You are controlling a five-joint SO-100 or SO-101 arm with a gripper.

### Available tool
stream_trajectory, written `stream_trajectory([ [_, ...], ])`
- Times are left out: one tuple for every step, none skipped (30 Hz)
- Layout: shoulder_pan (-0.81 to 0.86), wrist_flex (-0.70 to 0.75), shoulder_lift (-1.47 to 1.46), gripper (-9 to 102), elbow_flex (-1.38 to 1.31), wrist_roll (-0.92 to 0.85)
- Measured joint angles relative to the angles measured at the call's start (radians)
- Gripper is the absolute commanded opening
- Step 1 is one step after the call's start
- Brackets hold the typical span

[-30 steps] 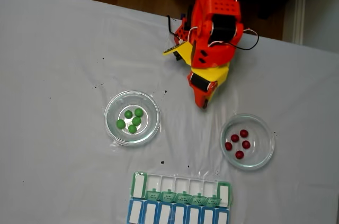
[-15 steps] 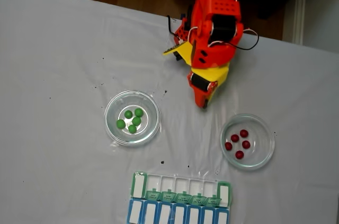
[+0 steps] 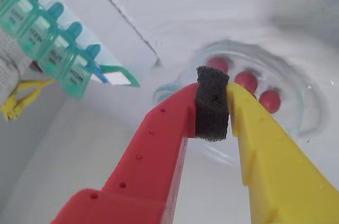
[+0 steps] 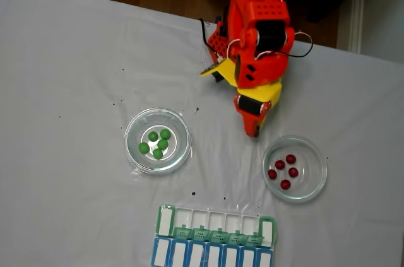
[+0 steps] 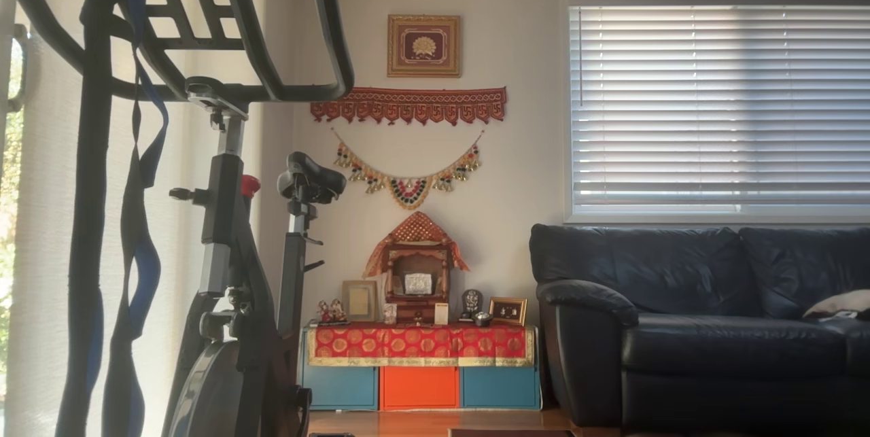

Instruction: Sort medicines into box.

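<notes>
Wrist view: end effector (image 3: 214,94), one red finger (image 3: 153,150) and one yellow finger (image 3: 265,144), clenched on a black foam pad (image 3: 212,103) fixed between the tips, no medicine between them; beyond the tips a clear glass dish (image 3: 302,91) holding dark red balls (image 3: 247,81), three of them visible; box (image 3: 53,49) at upper left of this view, translucent green lids standing open in a row; white cloth of the table (image 3: 175,12) under all.

Fixed view: orange-red arm (image 4: 255,33) reaching in from the far edge of the table (image 4: 63,77); end effector (image 4: 254,132) pointing down toward the near edge, above bare cloth, apart from both dishes, nearer the right-hand one; left dish (image 4: 157,141) near the table's middle, five green balls (image 4: 158,143) clustered inside; right dish (image 4: 295,168) with five dark red balls (image 4: 283,170) inside; box (image 4: 214,235) at the near edge, between the two dishes and closer to the camera; row of white compartments with green lids open, all compartments without balls; blue-lidded row (image 4: 211,255) joined along its near side, partly cut off by the frame.

Other view: room interior; exercise bike (image 5: 231,253) at left; dark leather sofa (image 5: 700,315) at right under a window with closed blinds (image 5: 720,104); small shrine (image 5: 416,267) on a low cabinet against the wall.
</notes>
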Motion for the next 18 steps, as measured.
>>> stream_trajectory([
  [0.003,-0.005,0.0,2,-0.011,-0.021],
  [0.014,-0.015,-0.008,2,-0.031,-0.051],
  [0.028,-0.021,-0.011,2,-0.055,-0.072],
  [0.043,-0.031,-0.015,2,-0.08,-0.094],
  [0.06,-0.041,-0.018,2,-0.103,-0.126],
  [0.077,-0.049,-0.018,2,-0.126,-0.156],
  [0.092,-0.054,-0.018,2,-0.149,-0.186],
  [0.098,-0.058,-0.018,1,-0.175,-0.219],
  [0.098,-0.063,-0.018,1,-0.199,-0.258],
  [0.101,-0.072,-0.018,1,-0.225,-0.296],
  [0.103,-0.084,-0.018,1,-0.242,-0.319],
  [0.103,-0.094,-0.018,1,-0.252,-0.331],
  [0.094,-0.104,-0.018,1,-0.264,-0.353],
  [0.08,-0.104,-0.018,1,-0.278,-0.379],
  [0.061,-0.1,-0.018,1,-0.296,-0.408],
  [0.043,-0.091,-0.018,1,-0.316,-0.434],
  [0.018,-0.074,-0.018,1,-0.337,-0.463],
  [-0.005,-0.055,-0.018,1,-0.357,-0.494],
])
